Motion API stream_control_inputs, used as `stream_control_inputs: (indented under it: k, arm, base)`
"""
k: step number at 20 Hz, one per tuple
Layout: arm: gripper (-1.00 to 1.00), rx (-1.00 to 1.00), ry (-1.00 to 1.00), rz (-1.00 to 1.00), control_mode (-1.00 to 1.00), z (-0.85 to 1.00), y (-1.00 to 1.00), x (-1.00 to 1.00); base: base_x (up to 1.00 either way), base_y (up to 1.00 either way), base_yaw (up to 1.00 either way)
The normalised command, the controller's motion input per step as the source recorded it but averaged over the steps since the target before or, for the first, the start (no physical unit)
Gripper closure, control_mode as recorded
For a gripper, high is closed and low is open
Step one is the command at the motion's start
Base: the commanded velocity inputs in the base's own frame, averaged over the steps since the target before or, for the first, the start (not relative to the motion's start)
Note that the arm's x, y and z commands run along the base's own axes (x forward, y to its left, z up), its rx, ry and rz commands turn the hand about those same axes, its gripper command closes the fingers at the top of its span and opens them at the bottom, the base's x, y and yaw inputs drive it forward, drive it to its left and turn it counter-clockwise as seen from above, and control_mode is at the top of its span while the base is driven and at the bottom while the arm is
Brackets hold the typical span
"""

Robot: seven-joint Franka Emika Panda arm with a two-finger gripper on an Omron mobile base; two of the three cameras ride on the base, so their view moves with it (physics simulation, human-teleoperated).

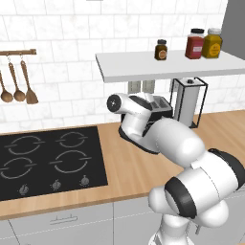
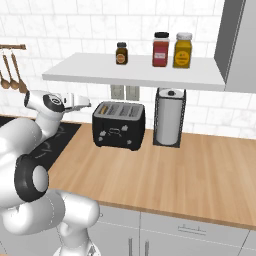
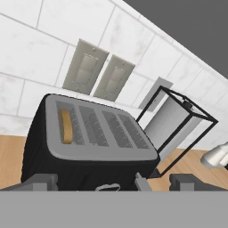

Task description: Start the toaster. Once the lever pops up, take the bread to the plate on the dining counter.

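1. Fingers (image 3: 40,181) are sitting spread wide apart with nothing between them, hovering just short of the black four-slot toaster (image 3: 84,142).
2. Gripper (image 3: 115,182) is pointing at the toaster's near face, which is filling the gap between the two tips.
3. Bread slice (image 3: 66,126) is sitting down in the slot above the left-hand fingertip in the hand view; only its tan top edge is poking out. Other three slots are looking bare.
4. Wire-framed paper towel stand (image 3: 173,129) is standing just beside the toaster, off past the right-hand fingertip, with a white roll inside it.
5. Two pale wall switch plates (image 3: 99,73) are showing on the tiled wall beyond the toaster, further out from the fingers.
6. From the right base view, the toaster (image 2: 119,125) is sitting on the wooden counter (image 2: 190,170) under a white shelf (image 2: 135,75) holding three spice jars (image 2: 161,49), and the hand is hanging near its left side, not touching.
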Motion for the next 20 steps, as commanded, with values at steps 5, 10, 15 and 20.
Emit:
stream_control_inputs:
  k: [5,10,15,20]
  arm:
    - [-1.00,0.00,0.00,0.00,-1.00,0.00,0.00,0.00]
    - [-1.00,0.00,0.00,0.00,-1.00,0.00,0.00,0.00]
    - [-1.00,0.00,0.00,0.00,-1.00,0.00,0.00,0.00]
    - [-1.00,0.00,0.00,0.00,-1.00,0.00,0.00,0.00]
  base:
    - [0.00,0.00,0.00]
    - [0.00,0.00,0.00]
    - [0.00,0.00,0.00]
    - [0.00,0.00,0.00]
